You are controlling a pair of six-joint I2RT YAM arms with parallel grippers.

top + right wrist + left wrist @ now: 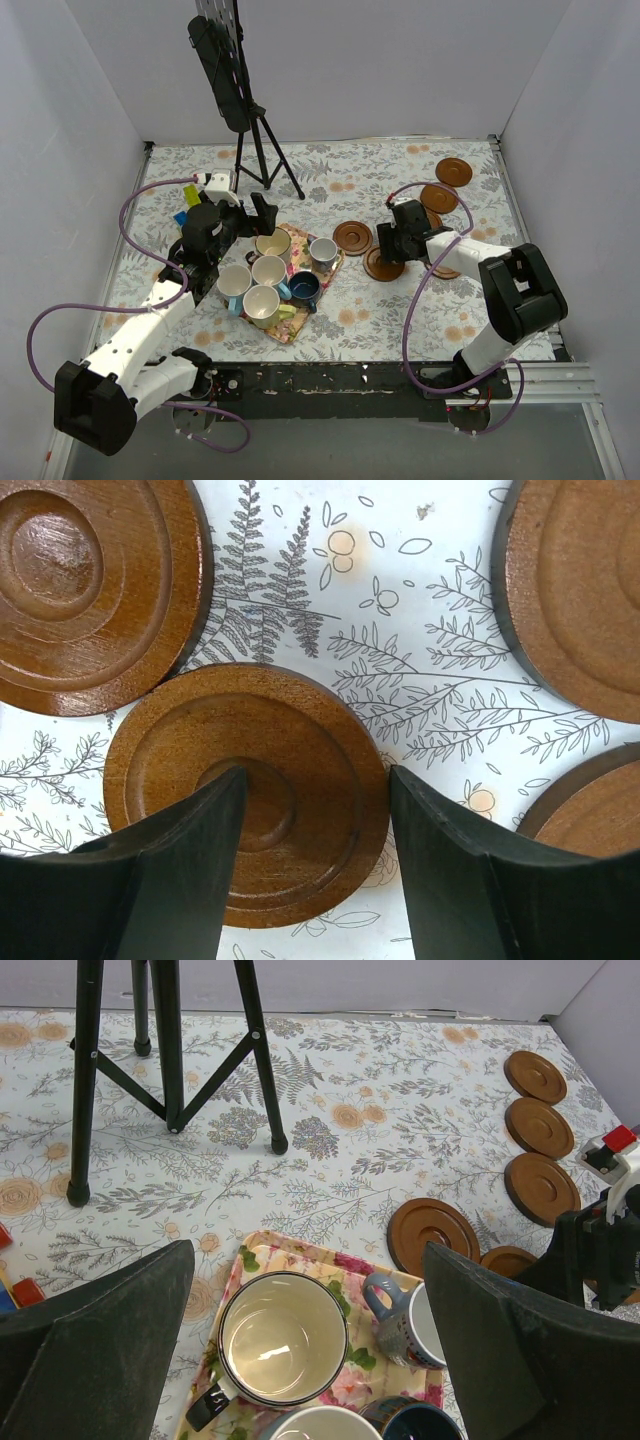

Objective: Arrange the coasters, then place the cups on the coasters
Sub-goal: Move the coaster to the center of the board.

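Right gripper [313,780] poised straight above a round reddish-brown wooden coaster [290,720].
You have its jaws apart, clamping nothing; the disc lies flat on the bench [400,630], right of centre, far from your wide-open left gripper [308,1260].

Those tripod [262,150] legs fence off the back left. The cups [262,305] are jammed together on the mat [285,1258], barely a gap between them. The coasters [352,236] crowd close around the right gripper [315,780]. Wide open table [400,320] out front, right of the mat.
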